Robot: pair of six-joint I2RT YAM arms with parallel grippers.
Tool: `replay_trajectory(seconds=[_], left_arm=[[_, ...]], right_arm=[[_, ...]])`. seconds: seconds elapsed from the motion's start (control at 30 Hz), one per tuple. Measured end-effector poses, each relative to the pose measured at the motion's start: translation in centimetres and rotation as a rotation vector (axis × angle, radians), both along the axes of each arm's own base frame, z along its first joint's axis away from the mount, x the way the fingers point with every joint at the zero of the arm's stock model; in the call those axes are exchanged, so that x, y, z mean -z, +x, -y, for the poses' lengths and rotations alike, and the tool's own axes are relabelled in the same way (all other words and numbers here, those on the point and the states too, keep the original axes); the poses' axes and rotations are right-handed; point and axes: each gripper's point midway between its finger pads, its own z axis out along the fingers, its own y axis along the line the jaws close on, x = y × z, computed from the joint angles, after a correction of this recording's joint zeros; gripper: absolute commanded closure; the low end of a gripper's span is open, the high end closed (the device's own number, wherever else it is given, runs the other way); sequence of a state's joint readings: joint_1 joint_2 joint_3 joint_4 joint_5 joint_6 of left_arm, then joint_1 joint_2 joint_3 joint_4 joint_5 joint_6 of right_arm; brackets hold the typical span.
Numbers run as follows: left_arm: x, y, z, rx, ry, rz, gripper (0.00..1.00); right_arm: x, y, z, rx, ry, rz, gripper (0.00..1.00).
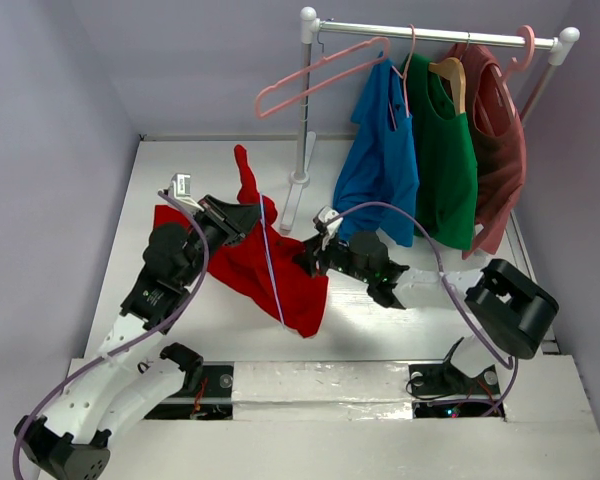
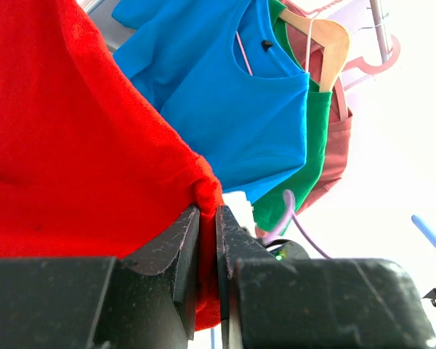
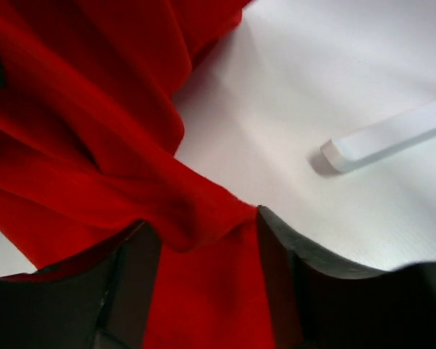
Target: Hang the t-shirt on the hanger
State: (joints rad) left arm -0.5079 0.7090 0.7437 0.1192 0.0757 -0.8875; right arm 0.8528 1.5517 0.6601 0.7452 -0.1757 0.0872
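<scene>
The bright red t-shirt [image 1: 280, 275] hangs bunched between my two grippers above the table, with one end sticking up at the back. My left gripper [image 1: 242, 222] is shut on a fold of it, pinched between the fingertips in the left wrist view [image 2: 207, 211]. My right gripper [image 1: 310, 258] is closing on the shirt's right edge, and red fabric fills the gap between its jaws in the right wrist view [image 3: 203, 225]. The thin light-blue hanger [image 1: 271, 262] shows as a slanted line across the shirt's front. Its hook is hidden.
A white clothes rail [image 1: 435, 33] stands at the back right on a post [image 1: 304, 110] with a foot bar [image 3: 392, 134]. It carries pink hangers [image 1: 320, 70], a blue shirt [image 1: 380, 165], a green shirt [image 1: 445, 165] on a wooden hanger [image 1: 452, 75], and a maroon shirt [image 1: 500, 140].
</scene>
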Motion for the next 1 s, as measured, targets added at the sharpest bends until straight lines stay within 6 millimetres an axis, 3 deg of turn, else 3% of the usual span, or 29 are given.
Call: replay_trajectory(seconds=[0.1, 0.23, 0.33, 0.6, 1.0], left_arm=[[-0.2, -0.1, 0.0, 0.000, 0.001, -0.001, 1.00], [-1.0, -0.1, -0.2, -0.007, -0.006, 0.009, 1.00], [-1.9, 0.3, -0.5, -0.026, -0.025, 0.027, 1.00], [-4.0, 2.4, -0.9, -0.107, -0.134, 0.067, 1.00], [-3.6, 4.8, -3.1, -0.274, -0.111, 0.114, 1.00]], right_arm=[[-1.3, -0.1, 0.0, -0.007, 0.020, 0.030, 0.89], [-2.2, -0.8, -0.2, -0.017, 0.034, 0.042, 0.99], [-2.4, -2.5, -0.5, -0.032, 0.040, 0.042, 1.00], [-0.4, -8.7, -1.1, -0.055, 0.016, 0.007, 1.00], [-0.8, -11.5, -0.8, 0.037, 0.069, -0.036, 1.00]])
